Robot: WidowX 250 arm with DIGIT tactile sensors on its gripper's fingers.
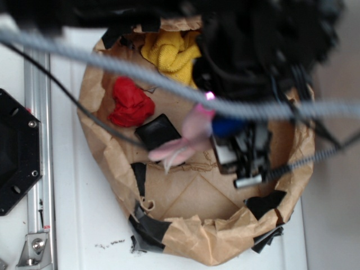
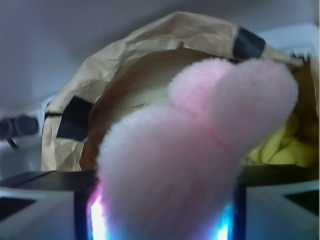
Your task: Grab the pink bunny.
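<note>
So your pink bunny (image 1: 188,138) is a pale, fuzzy, stretched-out plush with thin whitish limbs trailing off its lower-left end. In the wrist view the pink bunny (image 2: 190,160) fills most of the frame, soft rounded lobes bulging up right between the two gripper fingers (image 2: 45,212), with coloured light glowing along both sides of it. The jaws look closed in on it, holding the plush between them.

From the exterior view the gripper (image 1: 239,149) sits at the bunny's right end, inside the brown paper bin (image 1: 101,140). The bunny's lower end lies just beside the black wallet (image 1: 157,132), maybe touching its corner, hard to tell. The red cloth lump (image 1: 130,102) is up-left past the wallet, and the yellow knitted cloth (image 1: 171,50) is bunched against the bin's top edge.

For room: the bin floor below the bunny is bare cardboard. The crumpled paper wall with black tape patches (image 1: 149,228) rings everything. A grey cable (image 1: 112,64) cuts blurry across the top of the view, and the arm's dark bulk hides the upper right of the bin.
</note>
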